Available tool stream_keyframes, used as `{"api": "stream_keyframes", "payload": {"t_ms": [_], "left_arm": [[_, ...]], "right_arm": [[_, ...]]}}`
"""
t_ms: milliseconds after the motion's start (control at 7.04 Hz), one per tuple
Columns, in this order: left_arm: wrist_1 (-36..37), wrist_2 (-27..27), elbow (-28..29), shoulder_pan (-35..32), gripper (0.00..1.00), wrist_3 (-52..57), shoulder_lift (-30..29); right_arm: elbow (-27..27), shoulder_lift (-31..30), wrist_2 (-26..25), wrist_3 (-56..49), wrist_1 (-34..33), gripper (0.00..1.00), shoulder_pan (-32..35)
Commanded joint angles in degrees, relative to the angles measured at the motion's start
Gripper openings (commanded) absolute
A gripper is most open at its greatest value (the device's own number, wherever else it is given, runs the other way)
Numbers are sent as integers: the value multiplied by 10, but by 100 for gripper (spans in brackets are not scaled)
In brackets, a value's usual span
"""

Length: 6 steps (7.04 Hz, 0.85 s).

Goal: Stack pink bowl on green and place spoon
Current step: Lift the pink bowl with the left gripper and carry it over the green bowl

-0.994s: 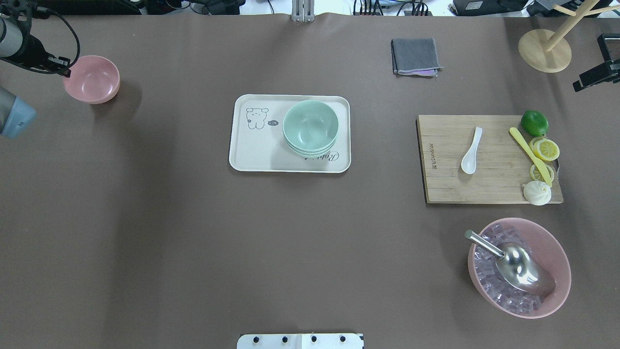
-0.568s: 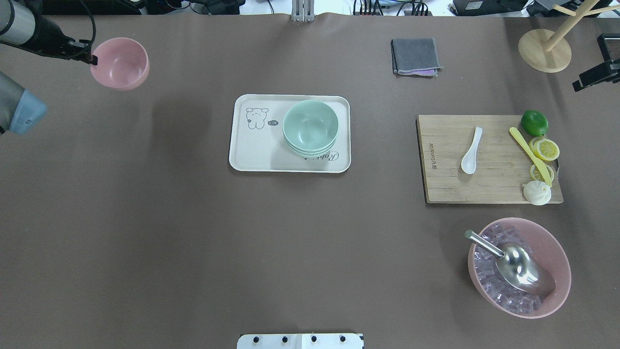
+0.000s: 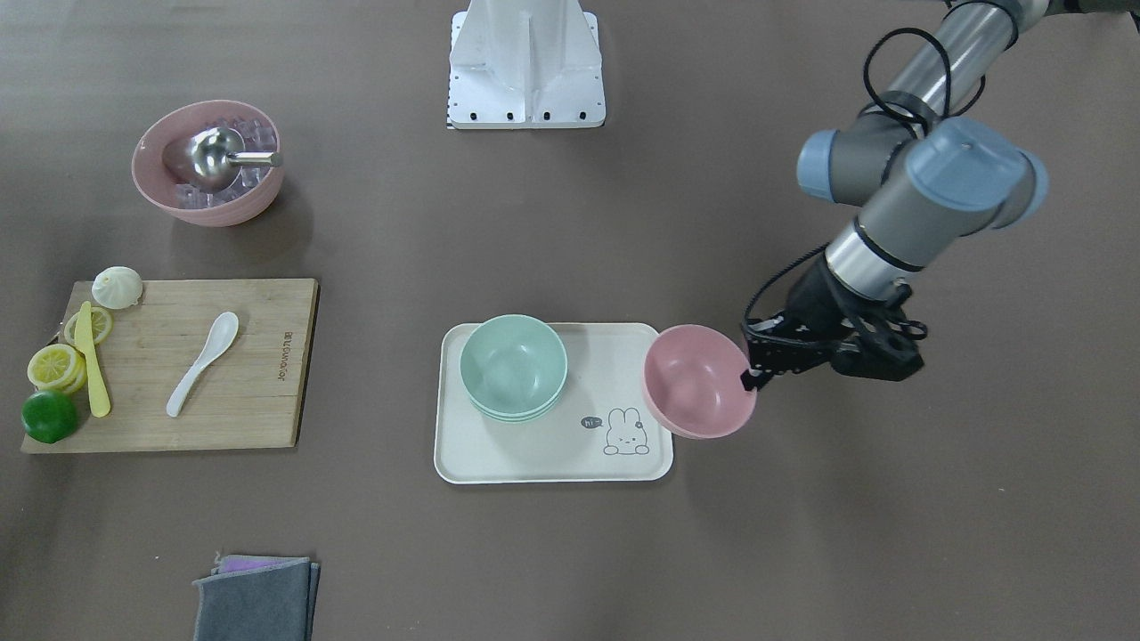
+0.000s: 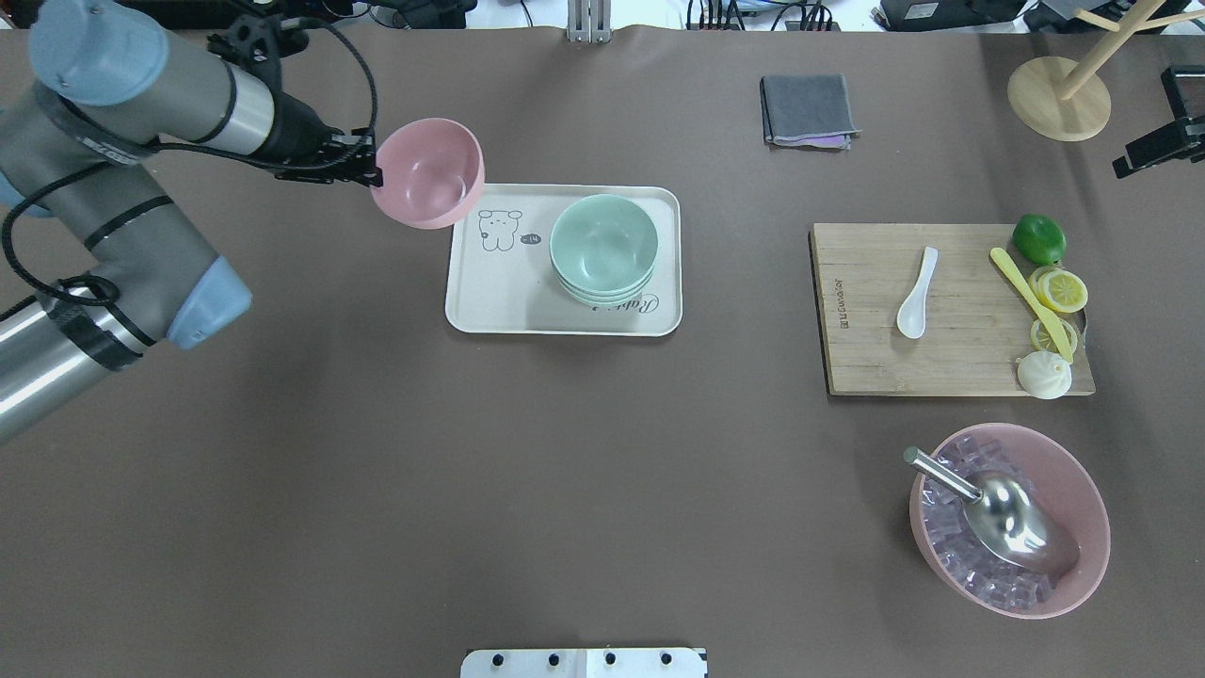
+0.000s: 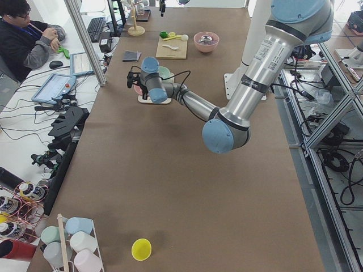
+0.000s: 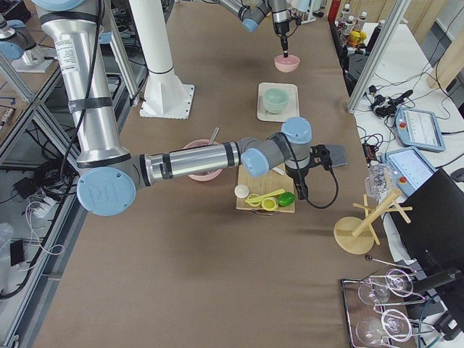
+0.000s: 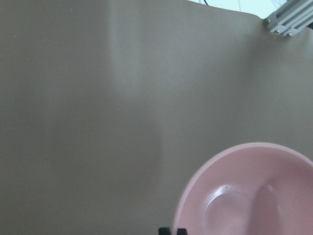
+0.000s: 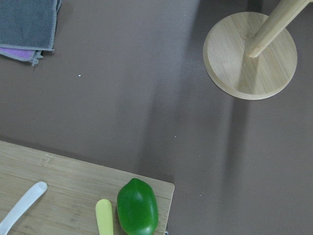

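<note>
Brown matte table (image 4: 377, 490), soft shadows across it. Left end effector (image 4: 375, 175) is clamped on the rim of the pink bowl (image 4: 428, 174); the bowl is slightly tilted, at the robot's-left far corner of the cream tray (image 4: 499, 306), apart from the stack of green bowls (image 4: 603, 247) sitting on the tray's other half. White spoon (image 4: 916, 294) lies on the wooden cutting board (image 4: 875, 367) on the robot's right, well apart from the tray; lime (image 4: 1039, 238), lemon slices (image 4: 1058, 288), yellow knife (image 4: 1028, 299) and a white bun (image 4: 1043, 374) are along the board's outer edge. Right end effector (image 6: 299, 194) hangs over the lime end of the board, open. Big pink bowl of ice (image 4: 1083, 490) with a metal scoop (image 4: 1012, 518) sits nearer the robot than the board. Folded grey cloth (image 4: 808, 109) and a wooden stand base (image 4: 1059, 97) at the far edge. Room: seated operator (image 5: 25, 42) at a side desk with a tablet (image 5: 55, 88), cup rack (image 5: 68, 243), yellow cup (image 5: 141, 249) on the table end, aluminium frame posts (image 5: 85, 39)
</note>
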Motion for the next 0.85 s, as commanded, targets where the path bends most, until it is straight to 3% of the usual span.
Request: {"api": "stream_keyframes", "payload": {"t_ms": [0, 426, 710], "left_arm": [[129, 49, -35, 57, 0, -53, -84], [166, 131, 28, 122, 0, -93, -168], [165, 149, 39, 134, 0, -91, -165]], "right_arm": [[0, 0, 0, 2, 1, 100, 0], [1, 0, 1, 2, 1, 100, 0], [4, 0, 1, 4, 0, 100, 0]]}}
